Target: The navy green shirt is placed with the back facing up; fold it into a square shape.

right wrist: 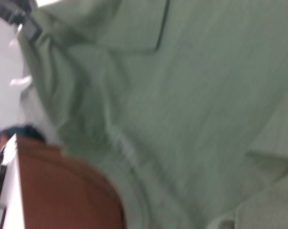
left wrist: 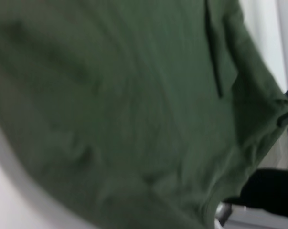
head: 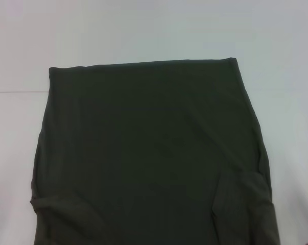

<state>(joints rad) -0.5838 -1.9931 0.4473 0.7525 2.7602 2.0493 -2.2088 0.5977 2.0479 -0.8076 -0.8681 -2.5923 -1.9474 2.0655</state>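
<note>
From the head camera, a large, plain, dark olive-green short-sleeved shirt of soft fabric lies spread flat on a pale white bench, its straight far edge running across the upper part of the view and its near end passing out of the picture toward the robot. Both sleeves sit folded inward over the body: one flap shows near the left near corner, a larger flap near the right near corner. Neither arm appears in this view, so whether either gripper is released or clenched cannot be told here.

From the left wrist camera, the shirt fills almost the whole view at close range, with a folded sleeve flap visible and the bench's pale surface showing past the cloth's edge. Dark shapes sit at the far side beyond the fabric; what they are cannot be told. The left gripper itself is not seen.

From the right wrist camera, the shirt again covers most of the view, creased near its edge, with folded flaps visible. A reddish-brown rounded surface lies beside the cloth. The right gripper is not seen.
</note>
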